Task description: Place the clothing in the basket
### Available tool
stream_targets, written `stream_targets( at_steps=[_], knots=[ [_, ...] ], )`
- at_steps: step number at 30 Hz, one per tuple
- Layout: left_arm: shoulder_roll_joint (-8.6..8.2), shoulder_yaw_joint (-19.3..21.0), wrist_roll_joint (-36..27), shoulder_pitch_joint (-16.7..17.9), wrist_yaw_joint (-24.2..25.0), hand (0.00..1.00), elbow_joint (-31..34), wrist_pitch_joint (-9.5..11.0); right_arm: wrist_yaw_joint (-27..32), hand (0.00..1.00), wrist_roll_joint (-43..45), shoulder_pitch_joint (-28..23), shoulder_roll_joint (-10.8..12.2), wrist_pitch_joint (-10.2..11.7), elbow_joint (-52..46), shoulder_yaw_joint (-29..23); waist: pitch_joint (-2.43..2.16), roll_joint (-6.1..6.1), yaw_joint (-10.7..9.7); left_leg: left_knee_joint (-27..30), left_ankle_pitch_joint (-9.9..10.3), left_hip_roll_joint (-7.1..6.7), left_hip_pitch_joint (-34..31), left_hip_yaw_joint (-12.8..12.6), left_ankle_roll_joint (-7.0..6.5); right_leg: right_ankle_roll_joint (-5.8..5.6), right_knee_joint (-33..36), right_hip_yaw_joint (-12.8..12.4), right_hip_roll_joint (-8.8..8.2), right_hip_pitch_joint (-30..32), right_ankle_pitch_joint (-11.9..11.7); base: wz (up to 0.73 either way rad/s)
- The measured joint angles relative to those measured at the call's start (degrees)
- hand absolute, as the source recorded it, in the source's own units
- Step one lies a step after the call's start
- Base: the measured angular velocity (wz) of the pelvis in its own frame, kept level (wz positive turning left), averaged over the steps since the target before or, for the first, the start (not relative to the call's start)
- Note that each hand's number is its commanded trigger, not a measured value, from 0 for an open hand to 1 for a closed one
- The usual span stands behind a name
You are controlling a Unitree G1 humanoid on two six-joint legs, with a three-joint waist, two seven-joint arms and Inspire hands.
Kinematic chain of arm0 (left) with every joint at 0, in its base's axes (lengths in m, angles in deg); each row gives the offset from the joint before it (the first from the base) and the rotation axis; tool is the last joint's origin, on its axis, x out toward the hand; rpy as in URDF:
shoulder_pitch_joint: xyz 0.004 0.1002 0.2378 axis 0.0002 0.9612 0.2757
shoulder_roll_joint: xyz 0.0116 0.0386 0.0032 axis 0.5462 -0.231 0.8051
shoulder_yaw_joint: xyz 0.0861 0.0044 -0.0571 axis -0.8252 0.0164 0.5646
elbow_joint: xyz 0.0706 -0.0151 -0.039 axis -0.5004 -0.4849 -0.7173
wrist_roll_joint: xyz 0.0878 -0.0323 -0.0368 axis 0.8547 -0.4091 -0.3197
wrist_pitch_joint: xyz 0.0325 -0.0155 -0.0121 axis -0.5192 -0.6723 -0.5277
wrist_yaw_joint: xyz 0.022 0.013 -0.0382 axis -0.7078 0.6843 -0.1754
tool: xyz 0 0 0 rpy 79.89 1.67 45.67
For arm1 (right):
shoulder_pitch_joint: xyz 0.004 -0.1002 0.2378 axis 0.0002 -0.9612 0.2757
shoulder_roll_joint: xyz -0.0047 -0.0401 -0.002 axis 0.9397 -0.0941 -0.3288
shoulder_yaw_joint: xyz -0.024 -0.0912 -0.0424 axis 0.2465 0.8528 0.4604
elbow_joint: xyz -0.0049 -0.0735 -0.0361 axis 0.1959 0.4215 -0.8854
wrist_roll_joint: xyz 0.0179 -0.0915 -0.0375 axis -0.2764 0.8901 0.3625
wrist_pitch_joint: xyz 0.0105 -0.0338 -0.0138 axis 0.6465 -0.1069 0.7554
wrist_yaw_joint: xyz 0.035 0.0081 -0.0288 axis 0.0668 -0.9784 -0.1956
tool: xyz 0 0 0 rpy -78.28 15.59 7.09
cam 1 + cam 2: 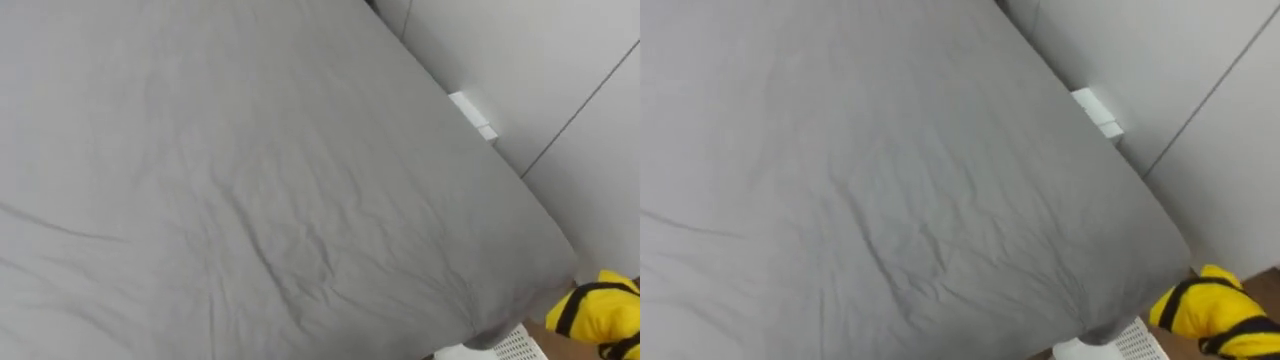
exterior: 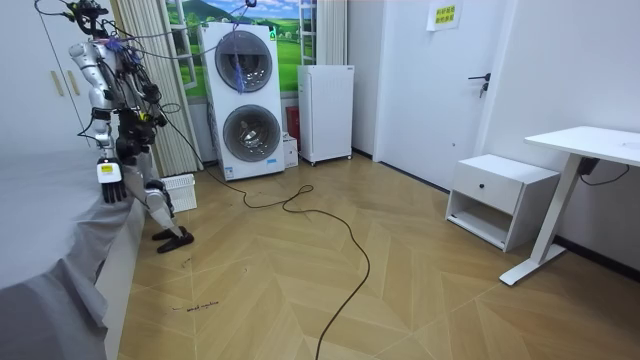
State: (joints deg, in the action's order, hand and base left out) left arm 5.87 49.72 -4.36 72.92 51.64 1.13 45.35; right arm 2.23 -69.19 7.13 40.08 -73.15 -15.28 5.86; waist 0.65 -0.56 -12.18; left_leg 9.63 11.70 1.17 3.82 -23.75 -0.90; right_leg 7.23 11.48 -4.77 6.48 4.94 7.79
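Head-camera views: a wrinkled grey bed sheet [image 1: 250,180] covers the mattress from the lower left of the frame to its corner at the lower right. Past that corner, at the lower right edge, is a bunched yellow garment with black bands [image 1: 600,315]. Immediately to its left, at the bottom edge, is the white lattice-walled plastic basket [image 1: 515,345]. The garment is held in the robot's right hand. Beyond the far edge of the bed, in the upper right of the frame, is a plain white panelled wall [image 1: 540,60] carrying a small white rectangular fitting [image 1: 472,113]. Room view: the robot stands upright at the corner of the bed in the upper left of the frame, on a light herringbone wood floor [image 2: 400,280], with the basket on the floor just beside its legs. Its left hand [image 2: 111,188] hangs at its side against the edge of the bed; it is open. Farther back, at upper centre, are a white stacked washer and dryer [image 2: 247,100] and a low white cabinet [image 2: 326,112].
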Motion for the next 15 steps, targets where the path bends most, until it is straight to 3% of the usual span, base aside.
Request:
stream_targets(
  at_steps=[5, 7, 11, 13, 15],
  knots=[
    [-0.14, -0.2, 0.2, -0.3, 0.0, 0.0, -0.5, -0.7, -0.4, 1.0, 0.0, 1.3, 0.0, -0.2, 0.6, -0.9, 0.05, 1.0, -2.1, 0.1, 0.0, -0.02, -3.1, -1.4, -0.02, -0.14, 2.6, -1.7, 0.42, 4.8, -0.2, -0.24],
    [-0.02, -1.7, 0.1, -1.2, -0.1, 0.0, -0.6, -0.7, -0.3, 1.0, 0.1, 2.7, 0.0, -0.1, 0.9, -1.1, 0.47, 1.84, -3.5, 0.8, 0.2, 0.04, -5.7, -1.3, -0.39, -0.34, 3.5, -1.8, 0.46, 7.5, -0.6, -0.03],
    [0.05, -4.7, -1.0, -4.3, -0.6, 0.0, -1.8, -0.6, -0.2, 1.0, 0.4, 6.6, -0.1, 0.0, 4.2, -0.4, 0.65, 3.25, -2.9, 1.5, 0.3, -0.2, -10.4, -3.1, -0.51, -0.83, 6.5, -3.2, 0.55, 13.7, -1.0, -0.2],
    [-0.03, -6.8, -2.5, -5.7, -0.5, 0.0, -2.7, -0.7, 0.0, 1.0, 1.0, 8.4, -0.4, 0.0, 4.5, 0.8, 0.46, 4.84, -3.0, 2.3, 0.7, -0.14, -12.7, -3.8, -1.1, -1.04, 7.5, -3.4, 0.51, 16.2, -1.3, -0.13],
    [-0.03, -7.0, -3.4, -6.5, -0.3, 0.0, -2.8, -0.6, 0.8, 1.0, 1.8, 10.0, -0.4, 0.0, 6.4, 0.9, 0.59, 5.71, -2.9, 3.1, 0.7, -0.01, -14.3, -4.4, -1.17, -1.37, 7.9, -3.6, 0.46, 17.7, -1.5, 0.0]
  ],
)
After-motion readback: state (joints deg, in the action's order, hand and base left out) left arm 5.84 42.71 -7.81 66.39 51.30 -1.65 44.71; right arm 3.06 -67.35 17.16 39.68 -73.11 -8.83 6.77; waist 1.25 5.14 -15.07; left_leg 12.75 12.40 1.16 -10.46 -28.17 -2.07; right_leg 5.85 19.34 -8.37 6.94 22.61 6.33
